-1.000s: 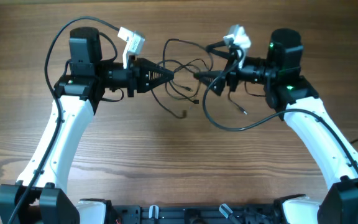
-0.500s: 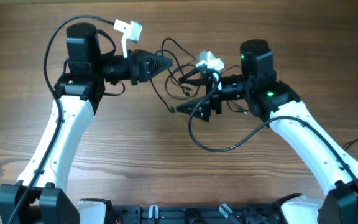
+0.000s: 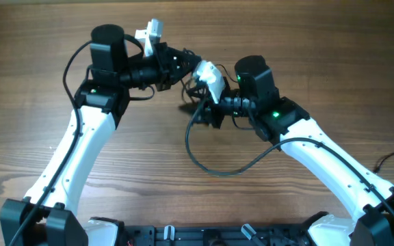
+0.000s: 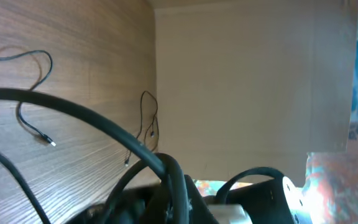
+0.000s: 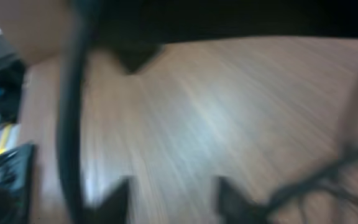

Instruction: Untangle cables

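Observation:
The cables (image 3: 193, 87) are thin black cords bunched between my two grippers at the table's back centre, mostly hidden under them. My left gripper (image 3: 183, 63) reaches in from the left. Its jaws are hidden in the left wrist view behind a thick arm cable (image 4: 166, 180). My right gripper (image 3: 191, 108) comes in from the right, just below the bunch. In the blurred right wrist view its gripper (image 5: 174, 199) shows two dark fingertips (image 5: 114, 199) apart, with bare wood between them and a thin cord (image 5: 316, 180) beside the right one.
A thick black arm cable (image 3: 211, 167) loops over the wood below the right gripper. Two loose thin cords (image 4: 33, 93) (image 4: 149, 121) lie on the wood near a table edge in the left wrist view. Another thin cord (image 3: 392, 154) trails at the right edge.
Both arms have swung toward the middle: the left gripper moved right and rolled, the right gripper moved left and down toward the tangle, and its jaws have narrowed.

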You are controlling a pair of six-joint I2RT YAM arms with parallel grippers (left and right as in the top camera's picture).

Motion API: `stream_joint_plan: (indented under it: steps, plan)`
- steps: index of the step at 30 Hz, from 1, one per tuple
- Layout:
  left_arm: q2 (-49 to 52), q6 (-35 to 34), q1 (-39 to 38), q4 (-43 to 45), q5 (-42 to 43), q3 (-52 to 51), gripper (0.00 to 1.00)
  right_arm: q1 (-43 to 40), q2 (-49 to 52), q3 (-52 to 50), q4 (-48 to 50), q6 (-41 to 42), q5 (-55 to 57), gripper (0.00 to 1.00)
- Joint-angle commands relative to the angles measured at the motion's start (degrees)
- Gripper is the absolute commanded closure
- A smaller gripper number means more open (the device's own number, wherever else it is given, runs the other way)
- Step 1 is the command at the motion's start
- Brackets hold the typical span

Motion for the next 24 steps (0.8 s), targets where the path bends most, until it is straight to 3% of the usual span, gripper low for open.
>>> stream_joint_plan:
  steps: [1,2,3,5,8,13,17,21,24]
  plan:
    - [-0.5,-1.9,-0.5,0.2,-1.8,0.3,0.96,-0.2,-1.3,0.7,0.3,5.9,12.0,0.96]
    - [-0.5,-1.8,-0.2,0.2,-1.8,0.3,0.88,-0.9,-1.7,0.7,0.2,6.8,12.9,0.96]
    - [-0.5,-1.7,0.1,0.2,-1.8,0.3,0.69,-2.4,-2.9,0.7,-0.5,7.5,13.1,0.96]
    - [-0.5,1.7,0.8,0.2,-1.7,0.3,0.0,-5.3,-5.3,0.7,-2.1,7.5,13.1,0.96]
    - [-0.5,7.3,2.3,0.4,-1.8,0.3,0.0,-12.1,-8.7,0.7,-5.0,7.5,16.7,0.96]
    - [-0.5,7.3,6.3,0.2,-1.8,0.3,0.0,-28.0,-8.7,0.7,-3.2,6.9,26.6,0.96]
    - [-0.5,7.3,6.9,-0.3,-1.8,0.3,0.0,-41.1,-2.6,0.7,9.3,-10.7,35.8,0.96]
    - [-0.5,7.2,6.9,-4.7,-1.8,0.3,0.0,-51.0,9.0,0.7,21.9,-15.2,41.6,0.96]
    - [-0.5,7.2,6.9,-5.0,-1.8,0.3,0.0,-56.3,20.9,1.5,35.4,-26.2,41.6,0.96]
